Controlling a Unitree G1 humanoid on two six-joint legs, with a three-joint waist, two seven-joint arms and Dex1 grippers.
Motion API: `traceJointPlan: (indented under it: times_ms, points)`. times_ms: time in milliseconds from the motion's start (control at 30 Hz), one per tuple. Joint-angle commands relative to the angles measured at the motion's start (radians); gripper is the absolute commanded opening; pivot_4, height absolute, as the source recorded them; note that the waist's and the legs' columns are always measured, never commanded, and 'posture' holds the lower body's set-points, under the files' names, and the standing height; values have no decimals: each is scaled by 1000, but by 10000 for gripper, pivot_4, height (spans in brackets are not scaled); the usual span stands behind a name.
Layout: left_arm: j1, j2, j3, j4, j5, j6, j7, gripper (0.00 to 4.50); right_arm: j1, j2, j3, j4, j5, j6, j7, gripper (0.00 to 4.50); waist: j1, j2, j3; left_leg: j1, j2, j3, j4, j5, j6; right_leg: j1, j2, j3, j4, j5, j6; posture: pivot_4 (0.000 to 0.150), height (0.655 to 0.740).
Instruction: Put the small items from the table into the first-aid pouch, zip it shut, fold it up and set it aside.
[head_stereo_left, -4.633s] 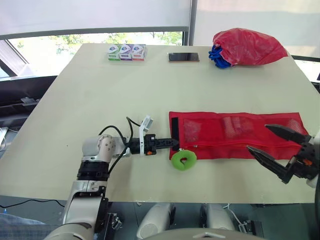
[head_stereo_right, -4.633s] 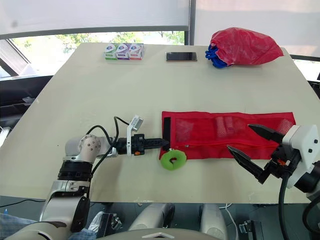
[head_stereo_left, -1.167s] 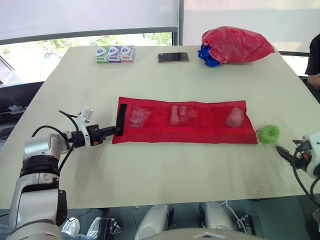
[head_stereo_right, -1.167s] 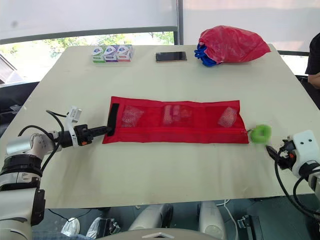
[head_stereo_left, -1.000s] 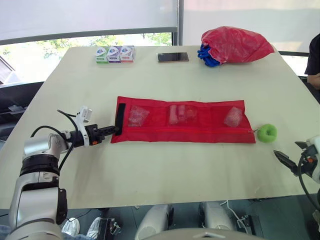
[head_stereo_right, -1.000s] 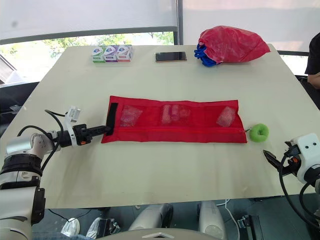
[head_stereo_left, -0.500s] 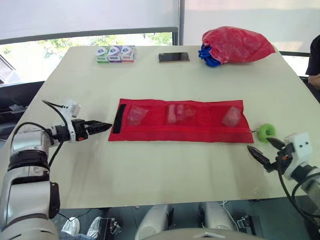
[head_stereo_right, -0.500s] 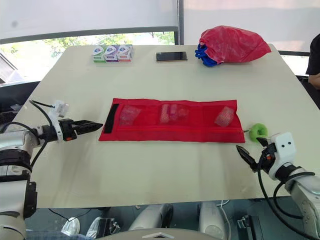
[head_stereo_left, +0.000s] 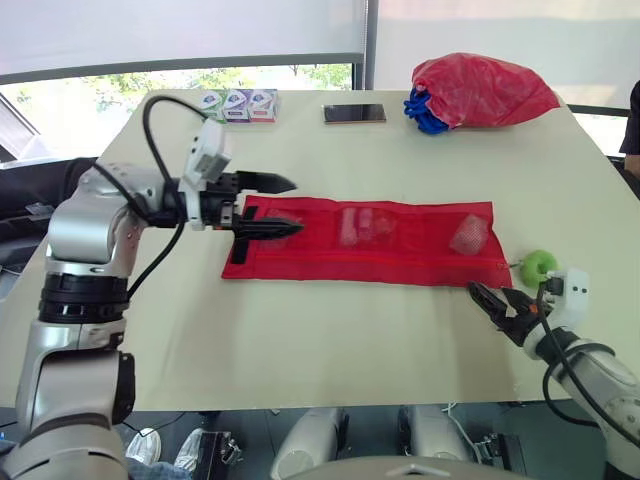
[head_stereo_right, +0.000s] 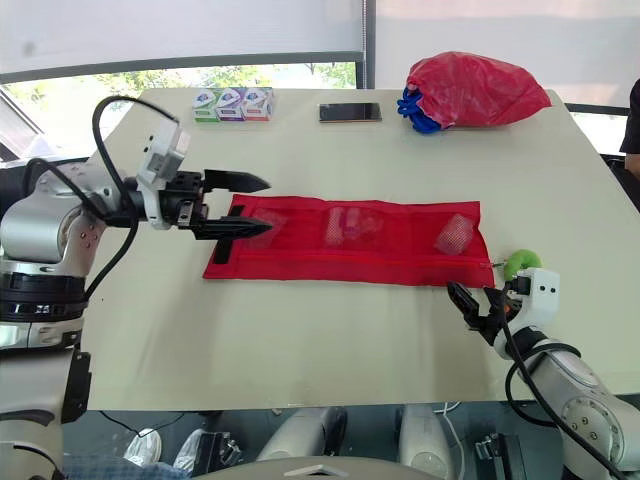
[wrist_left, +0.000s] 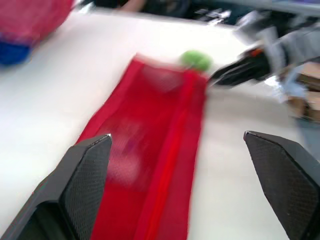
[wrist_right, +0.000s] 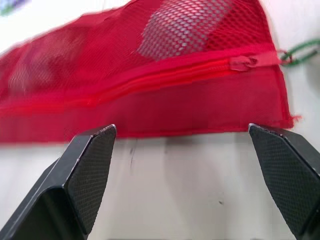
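Note:
The red mesh first-aid pouch (head_stereo_left: 360, 242) lies flat and unfolded across the middle of the table, with small packets (head_stereo_left: 362, 225) showing through its pockets. Its zipper slider (wrist_right: 243, 62) sits at the right end, and a green ring pull (head_stereo_left: 538, 266) lies just beyond it. My left gripper (head_stereo_left: 297, 206) hovers open over the pouch's left end, holding nothing. My right gripper (head_stereo_left: 487, 303) rests low and open by the pouch's right front corner, a little short of the fabric. Its fingers (wrist_right: 87, 170) frame the zipped edge.
At the far edge of the table stand a red plastic bag with something blue (head_stereo_left: 483, 90), a dark phone (head_stereo_left: 354, 113) and a row of small boxes (head_stereo_left: 238, 103). A person's sleeve (head_stereo_left: 632, 120) shows at the right edge. The table's front strip (head_stereo_left: 330, 340) is bare.
My left gripper let go of the pouch's left end, opened, rose and swung over that end. My right gripper moved inward toward the pouch's right front corner.

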Motion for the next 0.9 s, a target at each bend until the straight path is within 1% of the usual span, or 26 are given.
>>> traceJointPlan:
  times_ms: [33,233,333,433,533,667,767,800,833,867,900]
  points:
    - [-46,-8,-7,-82,-62,46,-1,44896,-13,71,-28,-44,109,15,-154,45000,-7,0,0,0,0,0,0,0,0,0,0,0,0,0,0,1500,7400]
    - [-97,-25,-32,-117,-86,62,-3,44896,-33,211,-11,-21,272,-30,-405,45000,-17,0,0,1,1,0,0,0,-1,0,6,0,1,0,0,1500,7400]
    - [-99,-25,-35,-124,-101,66,-7,44896,-46,241,15,2,305,-81,-466,45000,-20,0,0,2,2,1,-1,0,-1,0,7,1,1,0,0,1500,7400]
    - [-90,-23,-38,-124,-99,55,-13,44896,-106,290,22,64,299,-177,-503,45000,-22,0,0,2,3,2,-1,1,-1,0,9,2,1,1,-1,1500,7400]
    - [-81,-16,-35,-125,-100,48,-21,44896,-138,314,30,112,313,-263,-506,45000,-22,0,0,3,4,3,-1,1,-2,0,11,3,0,1,-2,1500,7400]
    - [-78,-10,-32,-126,-103,46,-29,44896,-148,292,61,136,315,-348,-459,45000,-22,0,0,3,5,3,-1,1,-2,0,12,3,0,1,-2,1500,7400]
    - [-78,-12,-33,-123,-100,42,-34,44896,-150,272,99,135,310,-391,-381,45000,-22,2,1,3,5,3,-1,1,-2,0,12,3,0,1,-2,1500,7400]
    - [-77,-13,-34,-122,-98,39,-34,45000,-150,267,109,136,308,-403,-359,40985,-22,2,1,3,5,3,-1,1,-2,0,12,4,0,1,-2,1500,7400]
    - [-76,-14,-36,-121,-95,35,-34,45000,-147,259,116,139,304,-410,-349,40985,-22,3,2,3,5,3,-1,1,-2,0,12,4,0,1,-2,1500,7400]
    - [-75,-14,-37,-120,-94,33,-34,45000,-142,250,123,141,296,-417,-337,37937,-22,3,2,3,5,3,-1,1,-2,-1,12,4,0,1,-2,1500,7400]
    - [-76,-15,-38,-119,-93,31,-34,45000,-138,244,128,143,289,-425,-327,33196,-22,4,2,3,5,3,-2,1,-2,-1,12,4,0,1,-2,1500,7400]
